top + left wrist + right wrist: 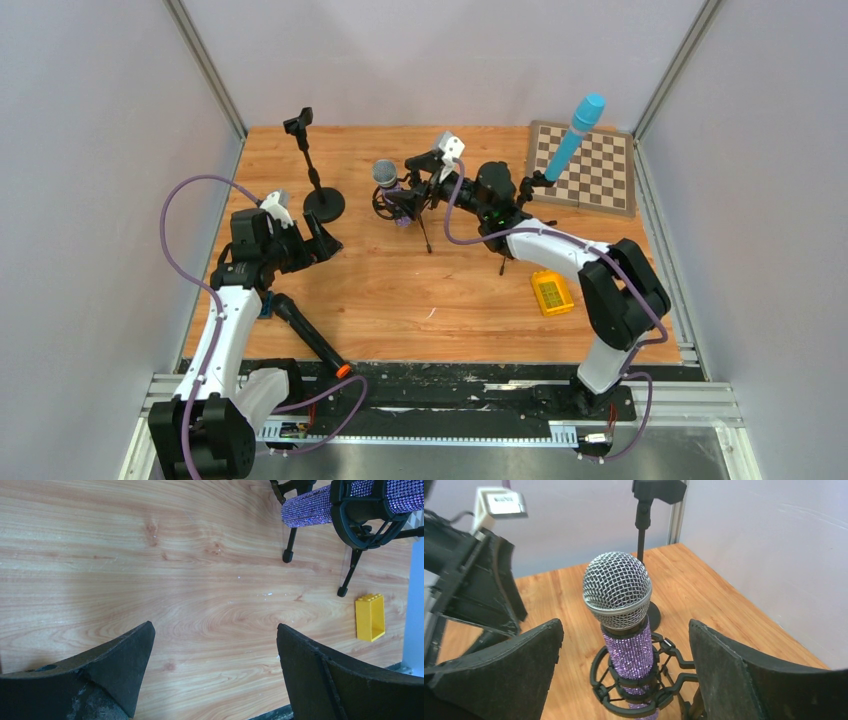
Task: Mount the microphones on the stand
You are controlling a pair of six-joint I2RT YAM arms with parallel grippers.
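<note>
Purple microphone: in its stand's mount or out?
In: the purple microphone passes through the black ring mount; right claw open around it.

Soft, even light is bathing the worktop [450, 290], casting faint shadows; the wrist views are blurring slightly up close.

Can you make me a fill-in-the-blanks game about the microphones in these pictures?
The purple microphone has a ____ mesh head.
The black microphone lying on the table has an ____ ring at its end.
The little brick is ____.
The right end effector is ____ around the purple microphone, not touching it.
Missing words: silver, orange, yellow, open.
</note>
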